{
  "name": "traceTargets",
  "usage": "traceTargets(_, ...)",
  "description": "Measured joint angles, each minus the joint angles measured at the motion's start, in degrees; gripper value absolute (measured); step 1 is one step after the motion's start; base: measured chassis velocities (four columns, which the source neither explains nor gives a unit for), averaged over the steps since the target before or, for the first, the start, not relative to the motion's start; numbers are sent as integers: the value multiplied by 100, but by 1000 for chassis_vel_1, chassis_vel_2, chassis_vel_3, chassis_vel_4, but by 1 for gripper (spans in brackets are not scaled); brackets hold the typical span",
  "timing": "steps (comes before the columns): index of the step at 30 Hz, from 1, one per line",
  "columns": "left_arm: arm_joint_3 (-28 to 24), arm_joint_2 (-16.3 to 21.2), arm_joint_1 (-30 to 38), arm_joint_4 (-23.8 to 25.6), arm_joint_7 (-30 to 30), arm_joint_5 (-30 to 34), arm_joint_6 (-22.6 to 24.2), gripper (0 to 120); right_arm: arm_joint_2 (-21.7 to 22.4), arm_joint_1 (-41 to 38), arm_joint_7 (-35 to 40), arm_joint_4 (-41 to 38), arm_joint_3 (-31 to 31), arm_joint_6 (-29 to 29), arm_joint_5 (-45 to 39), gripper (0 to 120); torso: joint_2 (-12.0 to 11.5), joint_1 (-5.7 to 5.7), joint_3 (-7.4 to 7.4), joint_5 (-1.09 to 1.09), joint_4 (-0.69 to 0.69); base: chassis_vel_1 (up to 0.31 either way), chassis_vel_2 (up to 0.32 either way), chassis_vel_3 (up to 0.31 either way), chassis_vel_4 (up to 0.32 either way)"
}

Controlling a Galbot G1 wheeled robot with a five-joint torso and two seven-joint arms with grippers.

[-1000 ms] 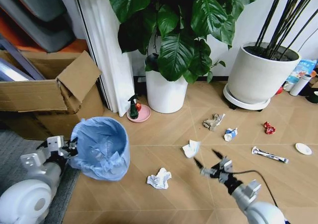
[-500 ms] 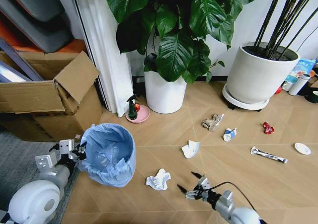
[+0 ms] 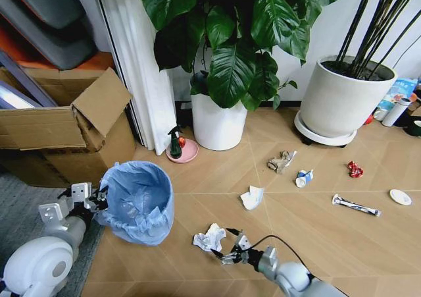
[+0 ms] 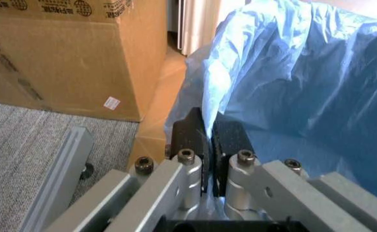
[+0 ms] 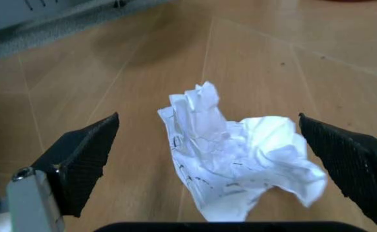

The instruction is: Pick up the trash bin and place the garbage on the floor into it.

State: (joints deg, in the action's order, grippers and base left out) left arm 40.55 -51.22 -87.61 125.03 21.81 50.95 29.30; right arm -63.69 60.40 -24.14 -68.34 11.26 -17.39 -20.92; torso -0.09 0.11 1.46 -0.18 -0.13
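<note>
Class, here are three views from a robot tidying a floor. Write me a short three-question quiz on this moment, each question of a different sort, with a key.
1. True or false: the left gripper is shut on the rim of the trash bin.
2. The right gripper is open around what? A) a red wrapper B) crumpled white paper C) a spray bottle
3. Fill in: the paper lies on the ____.

Key: 1 true; 2 B; 3 floor.
</note>
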Motion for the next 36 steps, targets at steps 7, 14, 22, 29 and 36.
traceTargets(7,-4,6,43,-46,-1,19,0,0,-508,-311,-15,502,164,69,112,100,0,0,0,0,0,0,0,0,0)
traceTargets(14,53,13,37,-45,-4,39,0,0,-739,-489,-22,904,222,174,241,77,0,0,0,0,-1,0,0,0,0)
traceTargets(22,62,16,58,-43,-10,54,0,0,-817,-555,7,1019,206,196,277,52,0,0,-1,1,0,0,0,0,0)
traceTargets(29,78,45,62,-43,-10,83,-1,0,-846,-593,11,1124,189,207,324,22,0,0,-1,1,0,0,0,0,0)
traceTargets(36,77,57,80,-43,-10,99,-1,0,-796,-623,11,1108,173,230,287,0,0,0,0,1,0,0,0,0,0)
